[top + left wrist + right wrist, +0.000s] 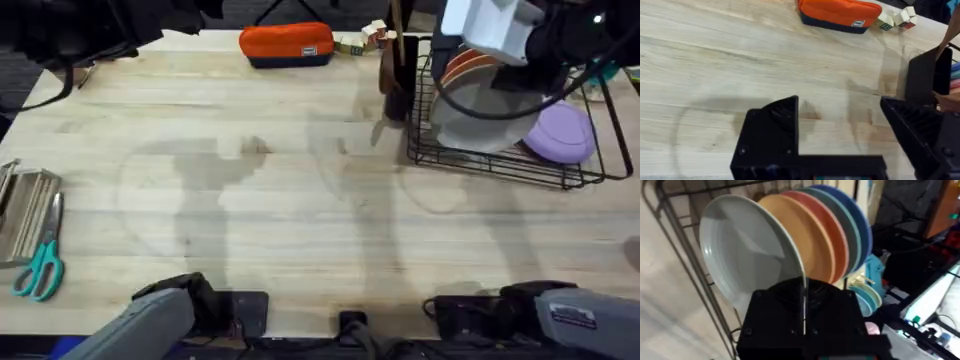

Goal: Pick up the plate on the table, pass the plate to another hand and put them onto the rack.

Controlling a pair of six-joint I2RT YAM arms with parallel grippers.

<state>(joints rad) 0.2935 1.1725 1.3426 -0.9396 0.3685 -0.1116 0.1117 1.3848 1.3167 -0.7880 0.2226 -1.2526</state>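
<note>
1. Plate – pale grey-white, on edge inside the rack, its rim pinched between the right gripper fingers, which press on either face of it.
2. Right wrist view: the plate rises straight out from the gripper, and just behind it, farther from the fingers, stand a pale orange plate, a red-orange plate, a grey-green plate and a blue plate, all upright and packed close.
3. Rack wires run along the plate's outer side, just beside its rim; I cannot tell whether the rim sits in a slot or on the rack floor.
4. Overhead: the right arm reaches over the rack at the table's far right, gripper above the plate. A lilac plate lies at the rack's right end, just beside the gripper.
5. Left gripper – fingers spread wide, nothing between them, well above bare table.
6. Beyond the left gripper, well apart: an orange pouch and some small blocks at the table's far edge. A black upright holder sits beside the rack.
7. Overhead also shows teal-handled scissors near the table's left edge, well apart from both grippers.
</note>
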